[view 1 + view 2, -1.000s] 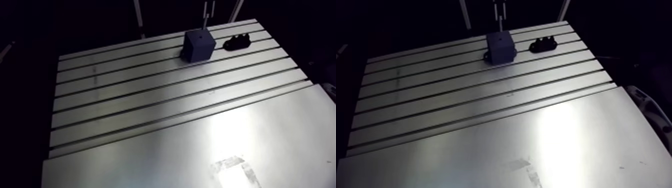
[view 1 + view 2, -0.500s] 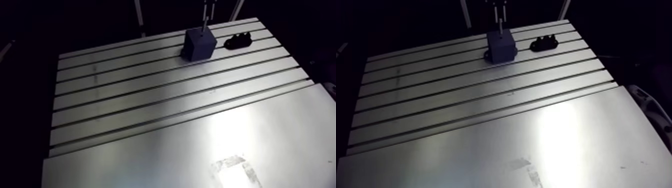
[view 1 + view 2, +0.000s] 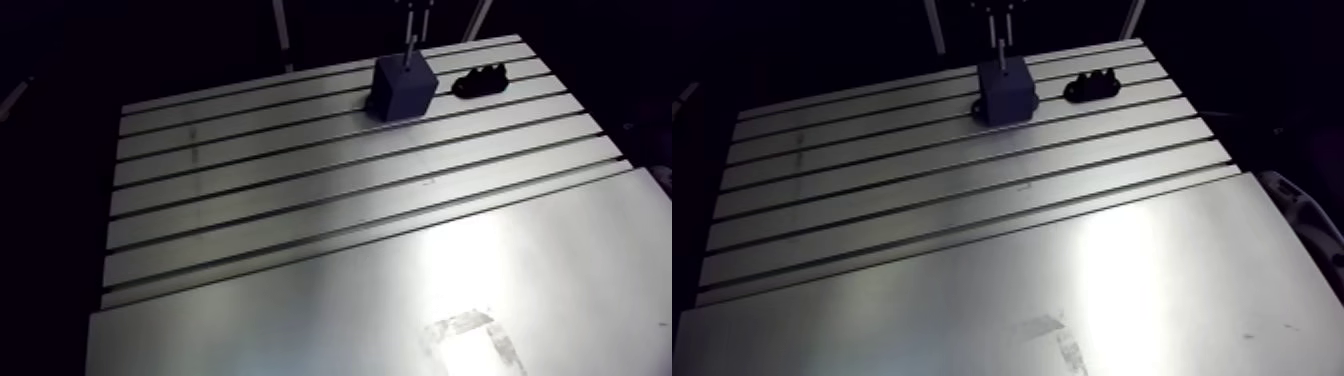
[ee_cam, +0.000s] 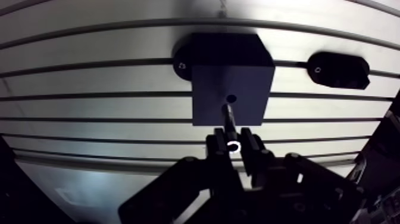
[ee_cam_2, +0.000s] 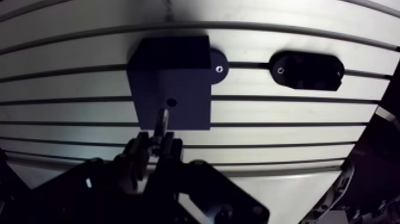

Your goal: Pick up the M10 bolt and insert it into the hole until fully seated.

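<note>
The arm view is looking down across the bench point(image 3: 300, 220) from afar; the wrist view is peering down closely, both sharing the dark block point(image 3: 403, 88).

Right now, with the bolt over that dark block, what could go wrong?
The bolt, pinched in the gripper, looks slightly short of the hole in the wrist view; lowered off-centre, it could hit the top face of the block. Held only near its head, it might also tilt and bind.

Upright bolt point(image 4: 228, 119), tip near hole point(image 4: 231, 98)
</note>
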{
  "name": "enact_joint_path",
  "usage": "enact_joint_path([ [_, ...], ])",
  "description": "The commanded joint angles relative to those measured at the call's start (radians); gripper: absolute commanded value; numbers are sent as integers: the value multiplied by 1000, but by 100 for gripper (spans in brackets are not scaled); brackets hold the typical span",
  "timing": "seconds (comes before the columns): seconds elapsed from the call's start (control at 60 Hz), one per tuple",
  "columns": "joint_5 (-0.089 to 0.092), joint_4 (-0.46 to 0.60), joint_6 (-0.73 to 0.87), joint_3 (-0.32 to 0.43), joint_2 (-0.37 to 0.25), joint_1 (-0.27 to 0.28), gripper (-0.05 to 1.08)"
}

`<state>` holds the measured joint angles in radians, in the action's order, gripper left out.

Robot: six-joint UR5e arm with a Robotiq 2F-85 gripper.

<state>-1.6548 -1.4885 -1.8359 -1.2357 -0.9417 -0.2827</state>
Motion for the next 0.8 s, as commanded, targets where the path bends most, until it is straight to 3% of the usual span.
enact_joint_path([
  [0.017, -1, 1, -1, 3, 1, 0, 108],
  [0.8, -3, 0, -1, 5, 10, -1, 108],
])
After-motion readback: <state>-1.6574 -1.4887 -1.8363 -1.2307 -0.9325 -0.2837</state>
